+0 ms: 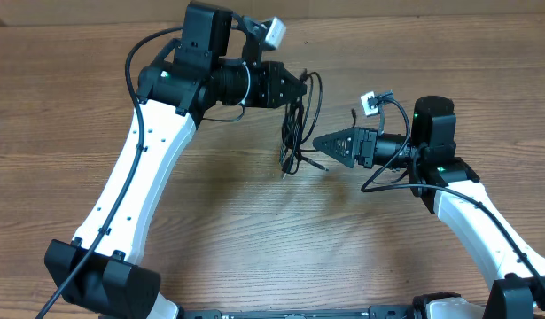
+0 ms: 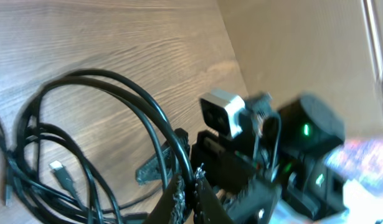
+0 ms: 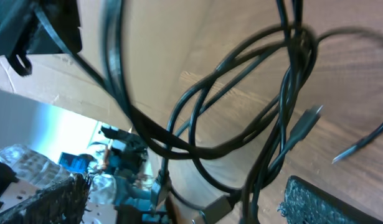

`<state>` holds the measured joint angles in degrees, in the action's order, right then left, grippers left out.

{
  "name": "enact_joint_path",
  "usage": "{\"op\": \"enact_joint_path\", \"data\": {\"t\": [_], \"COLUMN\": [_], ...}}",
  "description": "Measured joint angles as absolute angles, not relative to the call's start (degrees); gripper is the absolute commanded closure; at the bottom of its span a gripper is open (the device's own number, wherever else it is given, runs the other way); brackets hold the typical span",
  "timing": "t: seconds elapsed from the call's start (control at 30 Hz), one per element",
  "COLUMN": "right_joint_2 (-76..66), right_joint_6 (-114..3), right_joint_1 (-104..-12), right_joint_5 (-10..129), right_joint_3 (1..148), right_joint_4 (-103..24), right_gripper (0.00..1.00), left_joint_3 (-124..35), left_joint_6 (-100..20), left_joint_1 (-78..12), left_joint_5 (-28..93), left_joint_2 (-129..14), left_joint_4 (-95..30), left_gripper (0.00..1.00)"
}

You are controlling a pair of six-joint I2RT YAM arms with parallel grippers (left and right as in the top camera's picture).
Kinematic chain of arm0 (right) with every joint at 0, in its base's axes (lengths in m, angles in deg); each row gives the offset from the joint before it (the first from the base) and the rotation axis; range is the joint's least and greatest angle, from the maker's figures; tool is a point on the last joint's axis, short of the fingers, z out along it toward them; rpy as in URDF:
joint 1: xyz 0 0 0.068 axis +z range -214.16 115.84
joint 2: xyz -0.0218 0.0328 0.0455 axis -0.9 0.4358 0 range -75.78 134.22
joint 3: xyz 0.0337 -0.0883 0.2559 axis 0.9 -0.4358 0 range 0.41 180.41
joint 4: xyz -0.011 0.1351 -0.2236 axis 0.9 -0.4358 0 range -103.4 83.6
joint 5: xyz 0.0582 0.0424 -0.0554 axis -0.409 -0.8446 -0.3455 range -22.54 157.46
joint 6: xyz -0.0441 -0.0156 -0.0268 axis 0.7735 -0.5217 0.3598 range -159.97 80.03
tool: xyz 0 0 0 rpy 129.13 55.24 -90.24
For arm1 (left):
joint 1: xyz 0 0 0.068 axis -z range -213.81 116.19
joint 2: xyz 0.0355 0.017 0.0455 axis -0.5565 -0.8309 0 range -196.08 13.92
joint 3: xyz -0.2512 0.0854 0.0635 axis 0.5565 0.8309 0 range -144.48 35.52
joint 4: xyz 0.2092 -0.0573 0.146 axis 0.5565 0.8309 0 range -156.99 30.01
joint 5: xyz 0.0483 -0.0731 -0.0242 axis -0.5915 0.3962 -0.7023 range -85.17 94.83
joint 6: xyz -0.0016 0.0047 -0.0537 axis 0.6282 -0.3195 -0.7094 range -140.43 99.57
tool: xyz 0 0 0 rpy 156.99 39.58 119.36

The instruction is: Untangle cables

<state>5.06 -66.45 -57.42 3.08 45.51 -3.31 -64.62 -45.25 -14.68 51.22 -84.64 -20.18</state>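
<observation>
Left end effector (image 1: 300,87) is fully closed and clamps the cables (image 1: 294,133) at the top of their loops. In the left wrist view, its fingertips (image 2: 175,202) meet on two strands, and the other loops spread to the left over the tabletop (image 2: 116,37). Right end effector (image 1: 322,143) has its jaws wide apart and holds nothing. Its tips sit just beside the bundle and point at it from the right. In the right wrist view, the tangled strands cross directly in front of the pads (image 3: 328,202), and a plug (image 3: 309,117) hangs among them. Contact between the bundle's lower ends and the tabletop cannot be determined.
</observation>
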Motion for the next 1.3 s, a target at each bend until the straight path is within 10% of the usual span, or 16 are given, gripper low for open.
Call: {"op": "enact_joint_path", "data": {"t": [0.33,0.73,1.07,1.3], "right_joint_2": [5.0,5.1,5.1,5.1], "right_joint_6": [-67.9,-63.0,-69.9,-71.7], "right_joint_1": [-54.3,-47.3,-47.3,-47.3], "right_joint_5": [3.1,14.2,16.1,16.5], "right_joint_3": [45.5,45.5,45.5,45.5], "right_joint_4": [11.4,13.1,13.7,12.6], "right_gripper": [0.05,0.96,0.96,0.96], "left_joint_3": [-64.6,-64.6,-64.6,-64.6], "left_joint_6": [-62.2,-67.5,-63.5,-55.6], "left_joint_1": [-13.0,-12.3,-12.4,-15.9], "left_joint_5": [48.0,46.7,40.5,37.4], "left_joint_2": [-84.6,-84.6,-84.6,-84.6], "left_joint_4": [-22.5,-22.9,-20.6,-18.0], "left_gripper": [0.96,0.91,0.21,0.01]}}
